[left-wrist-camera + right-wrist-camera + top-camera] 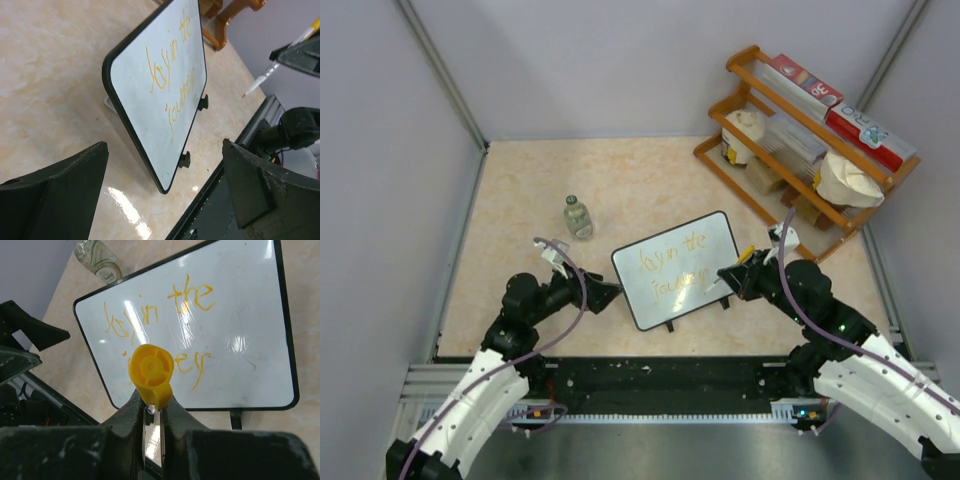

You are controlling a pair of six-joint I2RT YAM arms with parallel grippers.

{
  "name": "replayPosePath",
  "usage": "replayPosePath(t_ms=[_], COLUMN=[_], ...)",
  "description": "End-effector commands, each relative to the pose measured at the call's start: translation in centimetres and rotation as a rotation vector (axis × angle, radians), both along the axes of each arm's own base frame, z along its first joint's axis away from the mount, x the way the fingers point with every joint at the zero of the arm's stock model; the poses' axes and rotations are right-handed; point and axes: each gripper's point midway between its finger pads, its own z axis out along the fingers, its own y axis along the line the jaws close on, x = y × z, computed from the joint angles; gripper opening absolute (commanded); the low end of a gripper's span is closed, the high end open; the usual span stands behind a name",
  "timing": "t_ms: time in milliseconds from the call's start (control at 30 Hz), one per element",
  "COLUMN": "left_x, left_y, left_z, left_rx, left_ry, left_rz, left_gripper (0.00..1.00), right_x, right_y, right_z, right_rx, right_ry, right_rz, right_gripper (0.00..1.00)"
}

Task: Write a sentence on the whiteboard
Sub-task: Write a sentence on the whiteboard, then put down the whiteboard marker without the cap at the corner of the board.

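on the table (520,190), black-framed whiteboard (677,270), orange script (150,315)

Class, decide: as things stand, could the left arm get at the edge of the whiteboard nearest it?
Probably yes: the left gripper stands open right beside the whiteboard, with nothing between them; the bottle stands well off.

The top camera is looking down from above and behind the arms (510,340), taking in the whole table (520,190) from afar. The left wrist camera is peering low and close at the whiteboard (160,85) from its left, while the right wrist camera is gazing down along its marker (150,371) onto that board, shared by all three.
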Motion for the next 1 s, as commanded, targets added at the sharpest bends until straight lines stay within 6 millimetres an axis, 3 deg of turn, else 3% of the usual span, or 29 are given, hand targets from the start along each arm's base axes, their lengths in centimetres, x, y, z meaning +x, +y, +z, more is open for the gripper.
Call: replayPosePath(t_ms=[0,200,267,300,533,967], left_x=[1.2,2.1,2.3,2.6,3.5,5.1], left_y=[2.0,4.1,4.6,5.2,6.2,6.9], left_z=[2.7,4.9,4.8,5.8,7.7,10.2], left_rx=[-0.001,0.040,0.073,0.074,0.101,0.120], left_ry=[-0.025,-0.032,-0.005,-0.019,-0.034,-0.029], left_rz=[0.157,0.290,0.321,0.356,0.422,0.495], left_gripper=[0.98,0.98,0.98,0.98,0.98,0.98], right_x=[-1.5,-3.1,-3.6,-3.8,-6.2,-7.2], right_y=[0.3,-0.3,-0.5,-0.5,-0.3,-1.6], right_z=[-1.8,-4.6,-5.6,-6.1,-11.7,-15.4], right_rx=[0.045,0.059,0.068,0.079,0.106,0.129], right_ry=[0.085,0.198,0.231,0.256,0.444,0.543], right_rz=[0.036,0.018,0.012,0.005,0.014,-0.071], right_gripper=[0.00,0.00,0.00,0.00,0.00,0.00])
